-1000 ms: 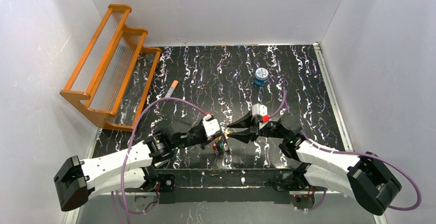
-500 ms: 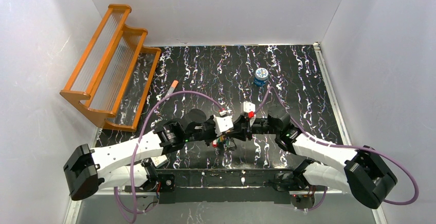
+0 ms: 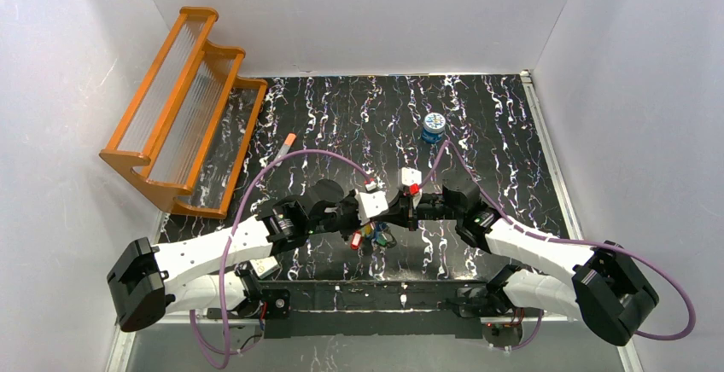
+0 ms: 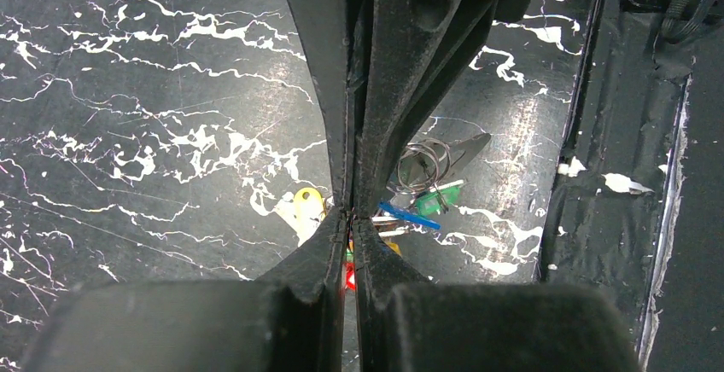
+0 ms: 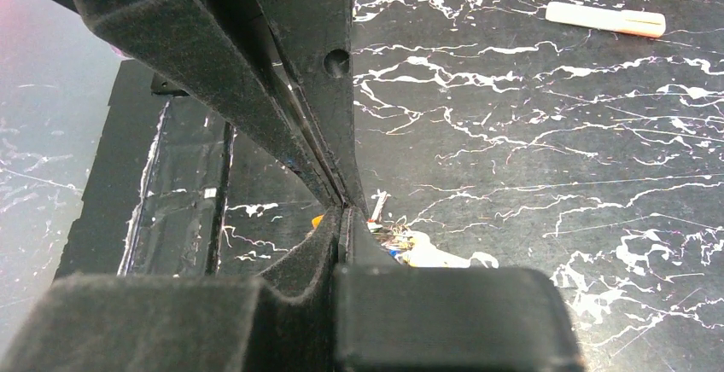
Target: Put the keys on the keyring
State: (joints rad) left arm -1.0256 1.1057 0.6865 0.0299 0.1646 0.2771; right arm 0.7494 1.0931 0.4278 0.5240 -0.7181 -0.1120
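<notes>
The keys [image 3: 372, 237] are a small bunch with red, green, blue and yellow heads, just below the spot where both grippers meet tip to tip. My left gripper [image 3: 386, 220] [image 4: 351, 216] is shut, and the bunch fans out from its tips: yellow key [image 4: 306, 206], blue key [image 4: 410, 216], green key [image 4: 440, 197], and a thin wire loop [image 4: 423, 165]. My right gripper [image 3: 398, 216] [image 5: 343, 210] is shut against the left one's tips; what it pinches is hidden. I cannot tell whether a cream patch [image 5: 427, 257] by the bunch is the keyring.
An orange wooden rack [image 3: 183, 103] leans at the far left. A small round blue tin [image 3: 434, 126] stands at the back right of the mat. An orange-tipped white tube [image 3: 285, 148] [image 5: 604, 18] lies near the rack. The mat's front edge [image 4: 589, 116] runs close to the bunch.
The right gripper's jaws have closed. Both arms have moved only a little, and the fingertips meet. The keys now spread wider beneath them.
</notes>
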